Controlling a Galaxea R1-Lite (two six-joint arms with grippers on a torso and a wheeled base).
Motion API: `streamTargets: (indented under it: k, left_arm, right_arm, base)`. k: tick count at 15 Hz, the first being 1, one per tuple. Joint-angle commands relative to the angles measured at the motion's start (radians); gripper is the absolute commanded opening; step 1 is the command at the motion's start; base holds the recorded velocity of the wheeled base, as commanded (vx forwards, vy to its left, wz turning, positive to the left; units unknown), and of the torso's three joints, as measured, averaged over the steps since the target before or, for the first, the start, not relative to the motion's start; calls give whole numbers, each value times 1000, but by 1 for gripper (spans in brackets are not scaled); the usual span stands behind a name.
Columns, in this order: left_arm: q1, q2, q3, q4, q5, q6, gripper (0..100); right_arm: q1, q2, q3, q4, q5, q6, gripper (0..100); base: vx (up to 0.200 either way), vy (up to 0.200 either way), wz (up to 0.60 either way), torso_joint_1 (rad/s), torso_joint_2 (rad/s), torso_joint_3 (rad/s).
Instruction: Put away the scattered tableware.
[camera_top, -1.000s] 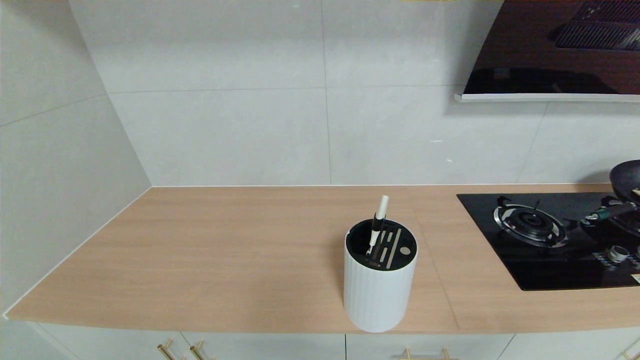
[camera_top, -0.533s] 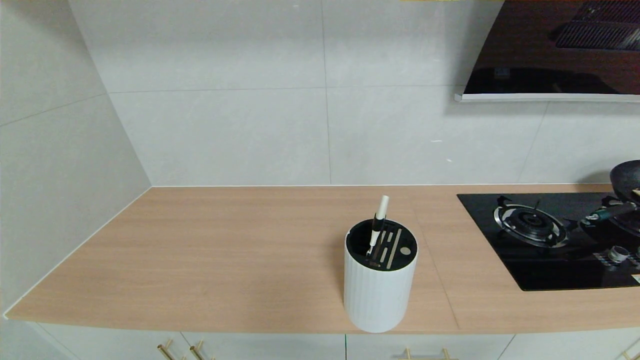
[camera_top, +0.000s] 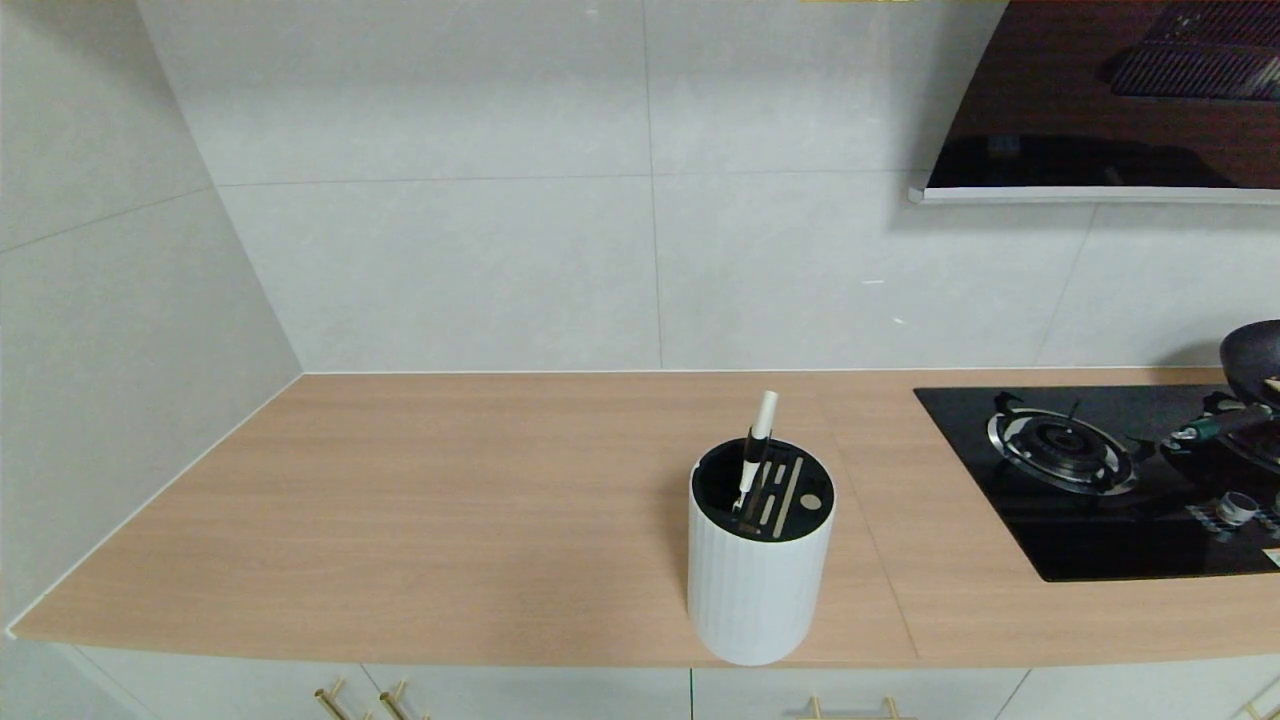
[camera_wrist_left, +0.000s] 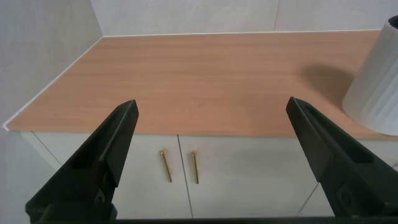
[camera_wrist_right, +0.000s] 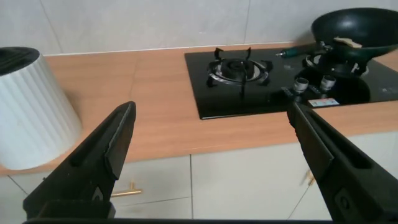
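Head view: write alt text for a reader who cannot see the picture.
A white ribbed holder stands near the front edge of a wooden counter, with one utensil sticking up from its black slotted top. To its right lies a black gas hob with a dark pan on the right-hand burner, below a dark range hood.

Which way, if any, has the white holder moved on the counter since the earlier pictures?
No, it has not moved. The white holder stands at the same spot on the counter, with the same gap to the black stove.
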Motion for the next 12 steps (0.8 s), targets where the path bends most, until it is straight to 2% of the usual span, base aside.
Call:
streamTargets:
  k: [1, 2, 5, 8, 12]
  left_arm:
    - [0, 2, 0, -2, 1, -36, 100]
    - [0, 2, 0, -2, 1, -32, 100]
    - [0, 2, 0, -2, 1, -30, 100]
    - [0, 2, 0, -2, 1, -30, 100]
    - [0, 2, 0, -2, 1, -30, 100]
  right_arm:
    - [2, 1, 0, 7, -1, 43, 100]
    - [0, 1, 0, 9, 5, 46, 100]
    - [2, 1, -2, 60, 185, -69, 100]
    - [2, 1, 1, 49, 185, -9, 100]
    - [2, 1, 1, 49, 185, -11, 100]
  base:
    - [0, 0, 0, 0, 0, 0]
    - [0, 0, 0, 0, 0, 0]
    - [0, 0, 0, 0, 0, 0]
    - [0, 0, 0, 0, 0, 0]
    - [0, 0, 0, 0, 0, 0]
